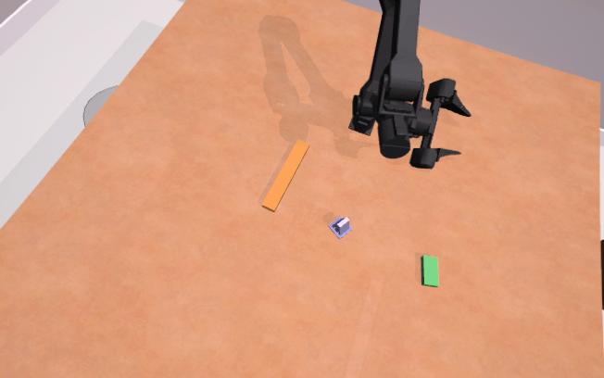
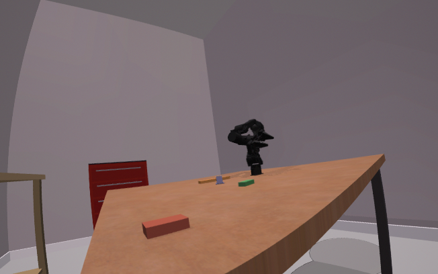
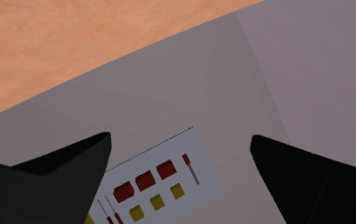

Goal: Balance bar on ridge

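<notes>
An orange bar (image 1: 285,176) (image 2: 204,181) lies flat on the table. A small lilac ridge (image 1: 343,225) (image 2: 219,180) stands upright on a square base, to the right of the bar's near end in the top view and apart from it. My gripper (image 1: 465,133) (image 2: 271,141) (image 3: 183,141) is open, with nothing between its fingers. It is held above the table, up and to the right of the bar and the ridge in the top view. Neither the bar nor the ridge shows in the wrist view.
A green block (image 1: 430,270) (image 2: 246,183) lies to the right of the ridge. A red block (image 2: 166,226) lies near the table's closest end in the exterior view. A red drawer cabinet (image 2: 119,178) stands beyond the table. The wrist view shows the table edge and a panel with tools and bins (image 3: 207,185).
</notes>
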